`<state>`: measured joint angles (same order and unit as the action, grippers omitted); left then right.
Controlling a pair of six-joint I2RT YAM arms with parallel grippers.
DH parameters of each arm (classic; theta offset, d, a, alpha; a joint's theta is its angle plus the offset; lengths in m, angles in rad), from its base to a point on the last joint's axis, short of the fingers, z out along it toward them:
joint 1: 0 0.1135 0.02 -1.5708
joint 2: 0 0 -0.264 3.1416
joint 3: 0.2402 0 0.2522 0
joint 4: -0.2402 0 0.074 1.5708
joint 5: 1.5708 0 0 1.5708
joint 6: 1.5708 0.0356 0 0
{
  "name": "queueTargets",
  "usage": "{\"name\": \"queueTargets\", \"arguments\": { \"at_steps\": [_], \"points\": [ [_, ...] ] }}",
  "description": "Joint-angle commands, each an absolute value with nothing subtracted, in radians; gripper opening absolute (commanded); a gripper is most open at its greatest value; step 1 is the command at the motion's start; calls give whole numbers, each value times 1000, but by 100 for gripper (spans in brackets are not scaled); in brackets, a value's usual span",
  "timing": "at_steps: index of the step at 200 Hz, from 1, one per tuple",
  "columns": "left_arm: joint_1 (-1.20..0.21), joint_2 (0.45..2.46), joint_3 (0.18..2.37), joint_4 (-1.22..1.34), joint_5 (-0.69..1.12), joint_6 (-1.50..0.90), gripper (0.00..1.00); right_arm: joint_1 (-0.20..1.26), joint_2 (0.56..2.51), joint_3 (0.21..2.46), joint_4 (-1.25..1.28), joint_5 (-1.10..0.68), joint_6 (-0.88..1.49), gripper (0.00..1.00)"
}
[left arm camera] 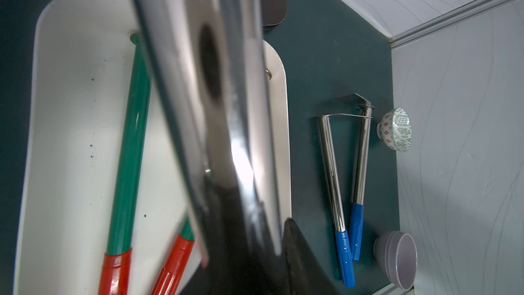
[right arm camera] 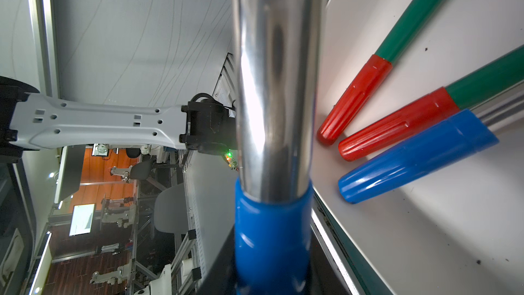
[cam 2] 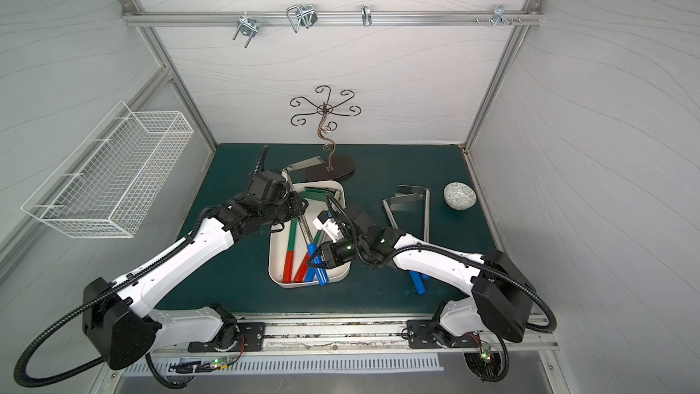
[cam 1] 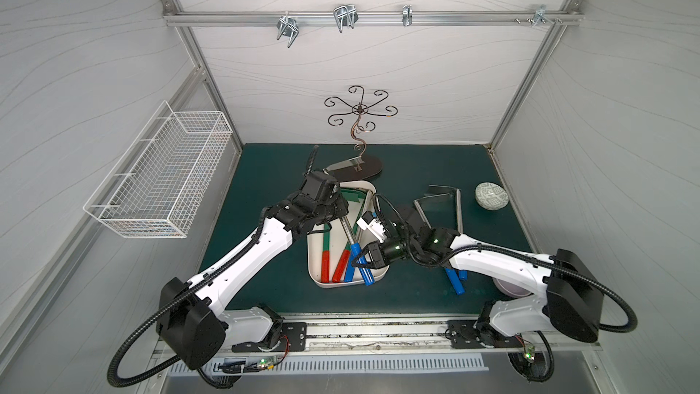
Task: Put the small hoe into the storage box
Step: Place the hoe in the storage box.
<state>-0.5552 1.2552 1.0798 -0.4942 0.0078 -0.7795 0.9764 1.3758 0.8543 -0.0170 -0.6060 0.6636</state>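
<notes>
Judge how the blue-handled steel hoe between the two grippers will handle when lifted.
The hoe has a polished steel shaft, so it is probably stiff but slick outside the blue handle. Its blade sits at one end, likely making it end-heavy and apt to tip. Being round, the shaft may roll on the storage box rim.

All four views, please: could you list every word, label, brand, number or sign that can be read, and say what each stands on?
No text reads clearly in any view.
Patterned bowl: green character-like marks, too small to read.
White block at the right arm's wrist: dark marks, too small to read.
Screen outside the cell: blurred, unreadable.
</notes>
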Motion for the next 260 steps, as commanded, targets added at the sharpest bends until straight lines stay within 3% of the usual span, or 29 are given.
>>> {"name": "queueTargets", "arguments": {
  "at_steps": [1, 60, 73, 90, 122, 165, 189, 260],
  "points": [
    [-545, 1201, 1072, -428, 8, -752, 29, 954, 1334, 853, 103, -637, 668, 0],
    [-522, 1217, 1078, -419, 47, -751, 24, 948, 1361, 844, 121, -668, 685, 0],
    [-522, 1220, 1075, -401, 54, -755, 18, 948, 1364, 845, 118, -679, 686, 0],
    [-519, 1221, 1079, -400, 53, -753, 1, 948, 1361, 847, 110, -686, 686, 0],
    [-502, 1223, 1113, -489, 8, -715, 0, 940, 1330, 869, 49, -662, 666, 36],
    [-446, 1236, 1162, -628, -43, -649, 0, 867, 1255, 917, -76, -624, 612, 70],
    [-409, 1254, 1167, -656, -51, -627, 0, 793, 1185, 942, -174, -594, 563, 74],
    [-350, 1481, 1260, -704, -53, -625, 0, 598, 1047, 904, -308, -635, 505, 75]
  ]
}}
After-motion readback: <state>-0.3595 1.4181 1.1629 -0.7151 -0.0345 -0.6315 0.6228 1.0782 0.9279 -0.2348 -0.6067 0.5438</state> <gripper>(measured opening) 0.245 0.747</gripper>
